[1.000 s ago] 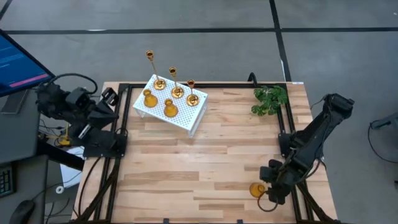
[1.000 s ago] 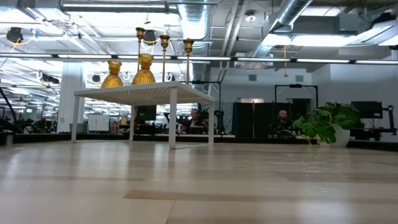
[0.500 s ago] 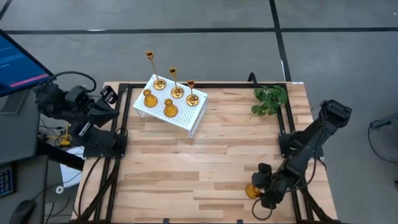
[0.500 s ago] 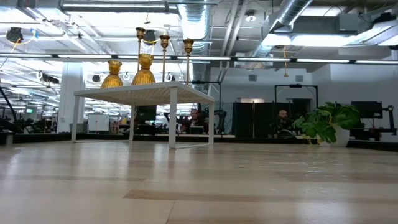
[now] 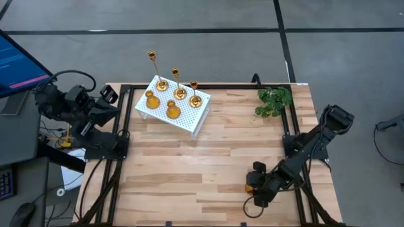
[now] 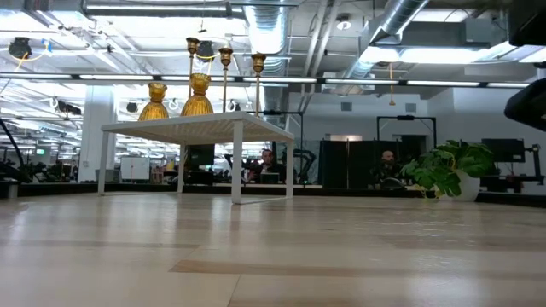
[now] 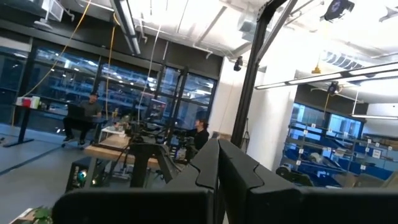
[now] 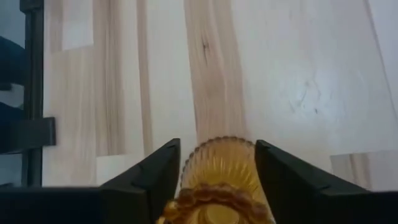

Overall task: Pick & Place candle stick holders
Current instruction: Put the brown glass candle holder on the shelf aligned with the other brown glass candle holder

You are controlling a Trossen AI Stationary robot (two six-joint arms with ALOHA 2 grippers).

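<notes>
Candle stick holders: five stand on your white perforated stand [image 5: 173,104] at the table's [image 5: 202,164] far left, three tall-stemmed, two bell-shaped. Your left claw [image 7: 217,180] waits off the table's left edge, fingers together. At the near right, your right claw [image 5: 252,187] has slid leftward over the sixth bell-shaped holder [image 8: 219,165], fingers narrowing either side of it, not visibly clamped. Expect the pickup next.

A small perforated stand [image 5: 178,108] is placed at the table's [image 5: 189,164] far edge, left of centre. On the stand, five candle stick holders [image 5: 170,94] are grouped. Right of the stand, at the far right corner, a plant [image 5: 274,101] is set. Well apart from the stand, near the front right edge, a sixth holder [image 8: 219,168] is found between the right gripper's [image 8: 217,168] fingers.
</notes>
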